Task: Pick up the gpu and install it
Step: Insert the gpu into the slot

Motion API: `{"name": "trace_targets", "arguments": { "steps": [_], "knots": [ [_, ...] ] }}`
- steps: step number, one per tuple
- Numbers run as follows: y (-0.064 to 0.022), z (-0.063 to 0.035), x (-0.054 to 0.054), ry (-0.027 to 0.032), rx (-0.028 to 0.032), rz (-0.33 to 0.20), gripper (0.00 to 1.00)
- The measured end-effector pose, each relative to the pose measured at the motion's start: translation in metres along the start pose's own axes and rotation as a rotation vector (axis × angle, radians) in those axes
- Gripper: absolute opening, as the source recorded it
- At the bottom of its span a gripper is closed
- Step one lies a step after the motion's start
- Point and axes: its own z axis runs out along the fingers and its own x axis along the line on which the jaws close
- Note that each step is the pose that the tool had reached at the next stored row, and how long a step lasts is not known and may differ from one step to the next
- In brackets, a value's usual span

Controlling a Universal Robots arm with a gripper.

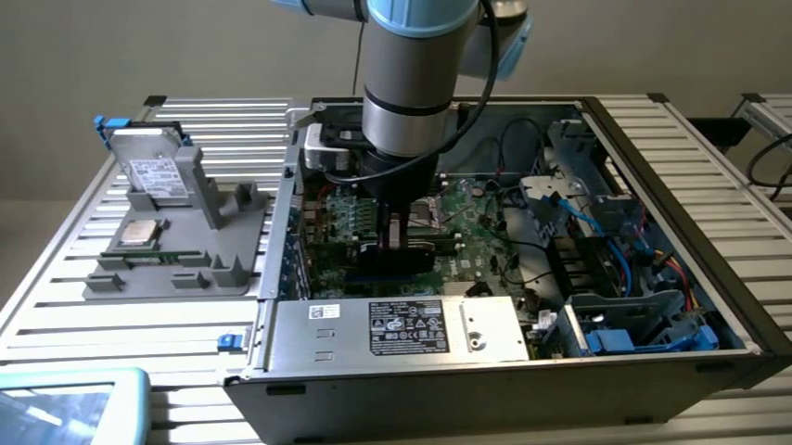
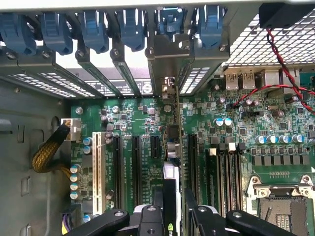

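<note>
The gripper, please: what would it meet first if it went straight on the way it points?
The motherboard; the graphics card in the gripper would touch first, though the gap is unclear.

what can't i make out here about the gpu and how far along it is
Wrist view: the gpu sits edge-on in the claw, so its faces are hidden.
Wrist view: the card covers what lies under it, so whether it is seated cannot be told.
Exterior view: the arm hides the claw's grip and the card's lower edge.
Exterior view: the print on the power supply label is too small to read.
</note>
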Motion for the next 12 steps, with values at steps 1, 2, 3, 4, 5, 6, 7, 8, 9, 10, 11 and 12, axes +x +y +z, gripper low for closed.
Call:
{"name": "trace_targets", "arguments": {
  "steps": [1,2,3,4,5,6,7,8,9,10,11,12],
  "knots": [
    [0.0,0.0,0.0,0.0001,0.0002,0.0,0.27],
    [0.0,0.0,0.0,0.0001,0.0003,0.0,0.27],
    [0.0,0.0,0.0,0.0001,0.0006,0.0,0.27],
    [0.0,0.0001,0.0,0.0,0.0008,0.0,0.27],
    [0.0,0.0002,0.0001,0.0001,0.001,0.0,0.27],
    [0.0,0.0003,0.0,0.0001,0.0011,0.0,0.27],
    [0.0,0.0004,0.0,0.0001,0.0011,0.0,0.27],
    [0.0,0.0004,0.0,0.0001,0.0011,0.0,0.27],
    [0.0,0.0004,0.0,0.0001,0.0011,0.0,0.27],
    [0.0,0.0005,0.0,0.0,0.0012,0.0,0.27],
    [0.0,0.0005,0.0,0.0,0.0012,0.0,0.27],
    [0.0,0.0005,0.0,-0.0001,0.0012,0.0,0.27]
  ]
}}
